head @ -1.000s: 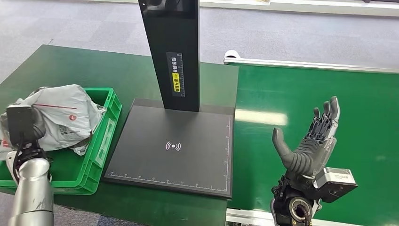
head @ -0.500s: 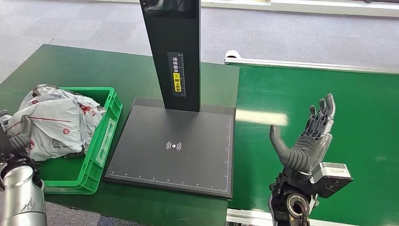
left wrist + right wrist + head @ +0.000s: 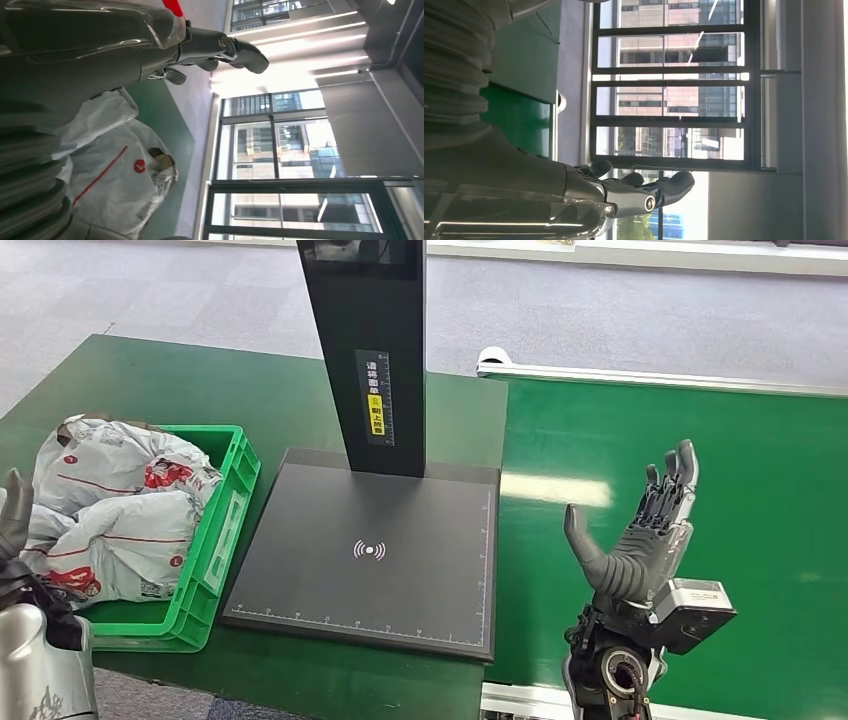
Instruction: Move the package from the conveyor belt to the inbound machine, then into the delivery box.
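Standing: the conveyor belt [image 3: 680, 440] is taking the whole right side of the head view, and no parcel is lying on the part that shows.
Inbound machine: the inbound machine [image 3: 370, 550] is sitting between belt and box, its black column rising behind the flat plate; the plate is carrying nothing, so the scanning step looks finished.
Delivery box: the green delivery box [image 3: 215, 540] is standing just beside the plate's left edge, probably so that one short move is enough.
Package: the package [image 3: 120, 510], a crumpled grey bag with red print, is lying inside the box and partly over its rim; nothing is gripping it.
Right hand: the right hand [image 3: 640, 540] is hovering over the belt, palm upright, fingers spread and holding nothing, likely waiting for a next parcel.
Left hand: the left hand [image 3: 12, 530] is showing at the picture's edge near the box; its fingers [image 3: 240, 50] are reaching out straight and apart, holding nothing.
Views: the left wrist view is showing the bag's creases close beside the hand; the right wrist view is looking past its fingers toward windows.
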Controlling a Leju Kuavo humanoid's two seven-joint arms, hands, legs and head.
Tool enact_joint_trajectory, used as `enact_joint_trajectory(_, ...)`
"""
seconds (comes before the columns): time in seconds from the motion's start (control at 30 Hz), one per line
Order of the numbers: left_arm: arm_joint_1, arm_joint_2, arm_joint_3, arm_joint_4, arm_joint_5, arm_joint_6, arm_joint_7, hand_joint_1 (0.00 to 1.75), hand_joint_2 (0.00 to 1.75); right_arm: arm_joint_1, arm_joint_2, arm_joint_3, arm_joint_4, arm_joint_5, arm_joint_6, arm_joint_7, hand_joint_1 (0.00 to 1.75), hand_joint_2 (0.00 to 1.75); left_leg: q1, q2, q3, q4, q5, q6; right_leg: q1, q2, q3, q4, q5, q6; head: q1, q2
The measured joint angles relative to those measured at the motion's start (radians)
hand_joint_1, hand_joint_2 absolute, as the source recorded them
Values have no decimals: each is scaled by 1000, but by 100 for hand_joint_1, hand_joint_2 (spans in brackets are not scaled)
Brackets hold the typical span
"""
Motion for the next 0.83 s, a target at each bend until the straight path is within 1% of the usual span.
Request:
enact_joint_trajectory(0.1,6,-7,-6,-28,6,0,-7,0,175,-1,0,1,6,0,0,0,0,175,0,0,0,0,0,0,0,0,0,0,0,0,0,0)
enact_joint_trajectory(0.23,16,-19,-22,-71,23,7,-39,0,175,-7,0,1,15,-3,-4,0,0,175,0,0,0,0,0,0,0,0,0,0,0,0,0,0)
enact_joint_trajectory(0.3,30,-35,-45,-110,30,8,-52,0,175,-13,0,2,20,-3,-8,0,0,175,0,0,0,0,0,0,0,0,0,0,0,0,0,0)
enact_joint_trajectory(0.37,59,-61,-90,-155,15,16,-76,0,175,-18,0,5,25,-3,-10,0,0,175,-1,0,0,0,0,0,-1,0,0,0,0,0,0,0)
enact_joint_trajectory(0.47,136,-106,-212,-218,-33,46,-107,0,175,-20,1,14,33,4,-4,9,0,175,-2,0,0,0,-1,1,-2,0,0,-1,0,0,0,0)
enact_joint_trajectory(0.57,235,-142,-369,-224,-34,58,-94,0,175,-15,1,29,44,33,14,37,0,175,-3,0,0,0,-2,2,-3,0,0,-1,-1,1,0,0)
enact_joint_trajectory(0.63,296,-164,-465,-188,-19,83,-104,0,175,-3,1,41,60,54,24,55,0,175,-3,0,0,0,-3,2,-3,0,0,-1,-1,2,0,0)
enact_joint_trajectory(0.7,345,-184,-550,-121,-1,132,-140,0,175,16,1,53,85,79,23,65,0,175,-3,0,0,0,-3,2,-3,0,0,-1,-1,2,0,0)
enact_joint_trajectory(0.8,387,-204,-656,-17,39,218,-187,0,175,49,1,71,132,121,-3,72,0,175,-3,0,0,0,-3,2,-3,0,-1,-1,-2,2,0,0)
enact_joint_trajectory(0.83,391,-206,-671,-1,47,231,-192,0,175,54,1,74,140,128,-9,73,0,175,-3,0,0,0,-3,2,-3,0,-1,-1,-2,2,0,0)
